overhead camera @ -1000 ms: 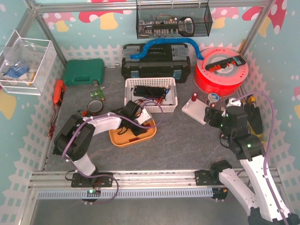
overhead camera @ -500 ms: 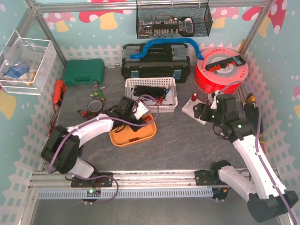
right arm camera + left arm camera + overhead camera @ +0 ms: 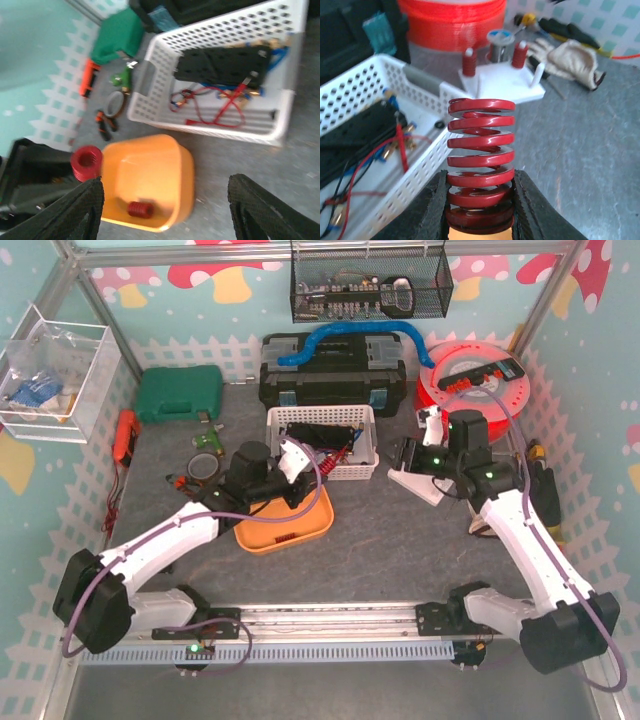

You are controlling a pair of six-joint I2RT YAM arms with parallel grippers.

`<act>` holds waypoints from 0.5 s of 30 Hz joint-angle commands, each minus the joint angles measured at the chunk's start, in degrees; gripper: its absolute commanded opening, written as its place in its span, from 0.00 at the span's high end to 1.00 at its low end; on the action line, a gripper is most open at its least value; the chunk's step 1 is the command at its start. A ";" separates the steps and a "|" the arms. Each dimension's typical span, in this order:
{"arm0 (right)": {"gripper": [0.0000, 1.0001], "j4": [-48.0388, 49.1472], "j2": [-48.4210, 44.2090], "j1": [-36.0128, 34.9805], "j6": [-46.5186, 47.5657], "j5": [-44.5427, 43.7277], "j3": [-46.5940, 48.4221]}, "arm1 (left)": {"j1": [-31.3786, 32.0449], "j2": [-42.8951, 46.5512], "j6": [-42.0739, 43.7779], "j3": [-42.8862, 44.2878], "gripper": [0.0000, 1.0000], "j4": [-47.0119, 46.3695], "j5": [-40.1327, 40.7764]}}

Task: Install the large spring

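Observation:
My left gripper (image 3: 480, 212) is shut on the lower coils of a large red spring (image 3: 481, 150) and holds it tilted above the orange tray (image 3: 285, 528). In the top view this gripper (image 3: 298, 485) is over the tray's far edge. The spring also shows in the right wrist view (image 3: 86, 162), left of the tray (image 3: 150, 170). A white base plate (image 3: 502, 82) with posts, two carrying small red springs, lies ahead on the mat, and it shows in the top view (image 3: 428, 485). My right gripper (image 3: 165, 210) is partly open and empty, in the top view (image 3: 408, 456) above the plate's left end.
A white basket (image 3: 322, 440) of wires and battery holders stands between tray and toolbox (image 3: 335, 370). A small red spring (image 3: 140, 209) lies in the tray. A red spool (image 3: 470, 390), gloves and screwdrivers (image 3: 565, 50) are at the right. A green case (image 3: 178, 392) is far left.
My left arm has stretched out and lifted the large spring off the tray. My right arm has swung back and left, from the right side to above the white plate.

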State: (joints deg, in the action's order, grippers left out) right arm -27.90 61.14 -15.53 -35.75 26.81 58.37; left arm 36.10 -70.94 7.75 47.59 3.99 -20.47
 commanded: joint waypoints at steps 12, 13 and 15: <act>0.32 15.33 12.32 -1.81 -2.33 22.73 5.47 | 5.55 -5.47 2.95 6.58 0.96 -12.34 -4.74; 0.32 15.24 12.75 -2.13 -2.21 22.80 5.59 | 5.63 -5.52 3.06 6.73 0.96 -12.34 -4.80; 0.31 15.27 13.74 -2.83 -2.13 23.42 5.74 | 5.65 -5.60 3.25 6.80 0.96 -12.43 -4.48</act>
State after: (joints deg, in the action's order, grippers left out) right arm -14.26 73.69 -17.04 -39.03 46.68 62.08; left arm 41.43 -76.31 9.45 51.99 -5.54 -23.73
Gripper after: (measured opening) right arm 0.688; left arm 0.284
